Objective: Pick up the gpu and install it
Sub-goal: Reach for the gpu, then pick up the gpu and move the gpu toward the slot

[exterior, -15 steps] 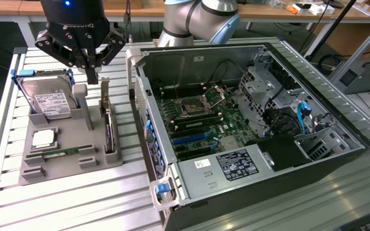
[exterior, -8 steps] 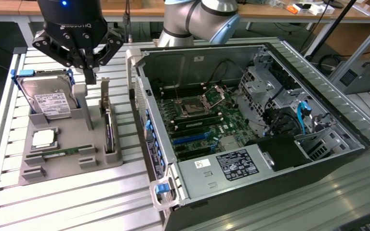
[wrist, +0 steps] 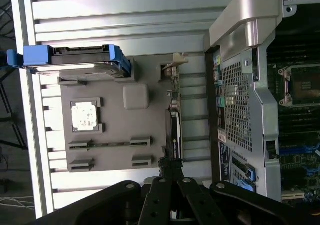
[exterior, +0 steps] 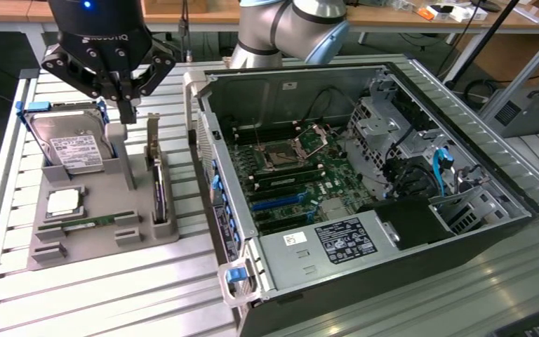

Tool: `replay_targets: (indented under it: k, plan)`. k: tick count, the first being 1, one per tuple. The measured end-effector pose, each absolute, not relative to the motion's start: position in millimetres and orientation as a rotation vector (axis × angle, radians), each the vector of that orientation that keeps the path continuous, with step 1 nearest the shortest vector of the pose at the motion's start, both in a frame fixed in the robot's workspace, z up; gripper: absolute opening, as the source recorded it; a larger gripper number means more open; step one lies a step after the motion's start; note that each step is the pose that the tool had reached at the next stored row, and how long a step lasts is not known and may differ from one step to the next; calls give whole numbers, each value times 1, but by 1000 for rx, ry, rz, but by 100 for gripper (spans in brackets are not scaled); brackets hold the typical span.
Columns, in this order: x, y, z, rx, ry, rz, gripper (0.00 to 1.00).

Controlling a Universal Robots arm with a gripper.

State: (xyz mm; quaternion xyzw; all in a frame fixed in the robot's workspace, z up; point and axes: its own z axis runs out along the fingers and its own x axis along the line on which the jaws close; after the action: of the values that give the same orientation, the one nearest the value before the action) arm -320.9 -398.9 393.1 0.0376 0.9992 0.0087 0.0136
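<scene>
Judging the graphics card (exterior: 159, 188) light, stiff and fragile, standing on edge in the grey holder (exterior: 110, 196) at nine o'clock of the computer case (exterior: 279, 88) in the exterior view, best pinched on its top edge by the bracket (exterior: 152, 137), with the pincer (exterior: 126, 116) pressed together, empty, hovering near

Exterior high, oblique, wrist straight down, nearer, both sharing tray (exterior: 101, 200) (wrist: 115, 130)

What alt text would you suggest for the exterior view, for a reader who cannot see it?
A shut gripper hangs over a grey tray holding a hard drive and the gpu, which stands on edge. An open computer case lies on the exterior view's right.
</scene>
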Motion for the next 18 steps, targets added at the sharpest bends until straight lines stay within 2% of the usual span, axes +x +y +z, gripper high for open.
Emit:
replay_targets:
  k: [13, 14, 15, 16, 17, 18]
  plan:
    - [-321, -399, 393, 117, 3112, 27, 11]
    - [-321, -399, 393, 117, 3112, 27, 17]
    - [-321, -399, 393, 117, 3112, 27, 17]
    - [-321, -399, 393, 117, 3112, 27, 29]
    - [-321, -399, 393, 117, 3112, 27, 29]
    - [-321, -399, 393, 117, 3112, 27, 36]
